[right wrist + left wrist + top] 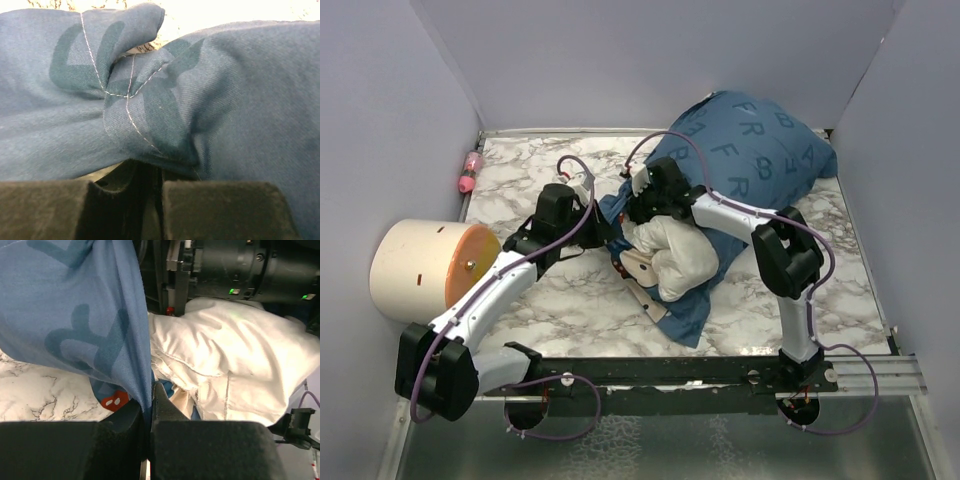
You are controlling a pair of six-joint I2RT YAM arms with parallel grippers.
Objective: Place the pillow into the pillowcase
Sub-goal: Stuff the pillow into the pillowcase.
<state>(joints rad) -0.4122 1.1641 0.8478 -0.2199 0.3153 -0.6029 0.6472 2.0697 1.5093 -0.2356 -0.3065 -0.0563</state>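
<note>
the pillowcase (760, 150) is lying across the marble worktop (570, 300), its full, rounded bulk sitting toward 1 o'clock in the top view and its loose open end trailing down toward 6 o'clock. the pillow (675, 255) is sitting partly inside it: a plump white end is bulging out of the opening near the middle of the worktop, with a flap of blue cloth lying flat beneath it. the left tool (150, 440) is reaching in from 8 o'clock, its fingers pressed together and pinching the edge of the pillowcase, which is hanging up from them like a curtain at the 9 o'clock side of the exposed pillow; a small red printed patch (114, 401) is showing on the cloth just beside the fingers. the right tool (150, 185) is coming in from 3 o'clock at the top of the opening, its fingers nearly together on a bunched, stitched fold of the pillowcase. a cream roll (430, 265) is resting at 9 o'clock off the worktop's edge, and a small pink object (470, 172) is lying at 10 o'clock by the wall.
</note>
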